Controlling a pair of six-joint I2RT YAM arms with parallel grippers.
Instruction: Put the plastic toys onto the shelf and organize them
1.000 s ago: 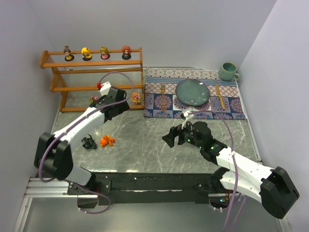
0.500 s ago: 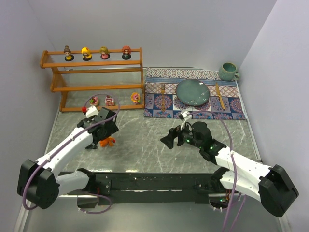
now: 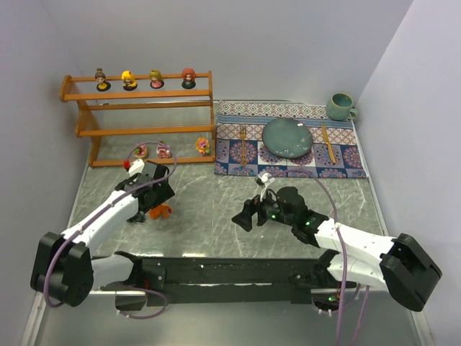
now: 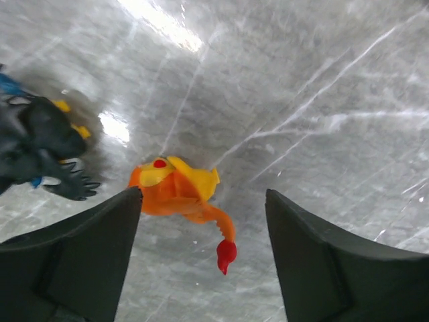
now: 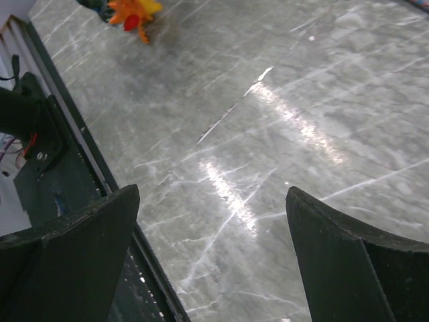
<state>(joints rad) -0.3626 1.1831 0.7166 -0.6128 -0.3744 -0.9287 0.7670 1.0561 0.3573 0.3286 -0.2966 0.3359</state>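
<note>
Near the bench's left edge the dark-blue creature [image 4: 37, 144] lies just beside the orange creature [image 4: 177, 191]. The orange one sits directly under the left end effector [image 4: 202, 201], between its spread, empty jaws, its head-to-tail axis slanting across the gap. That arm reaches forward, wrist pitched down. The right end effector [image 5: 213, 193], also released, hovers mid-bench, well apart. The shelf [image 3: 137, 104] stands at the far-left corner.
</note>
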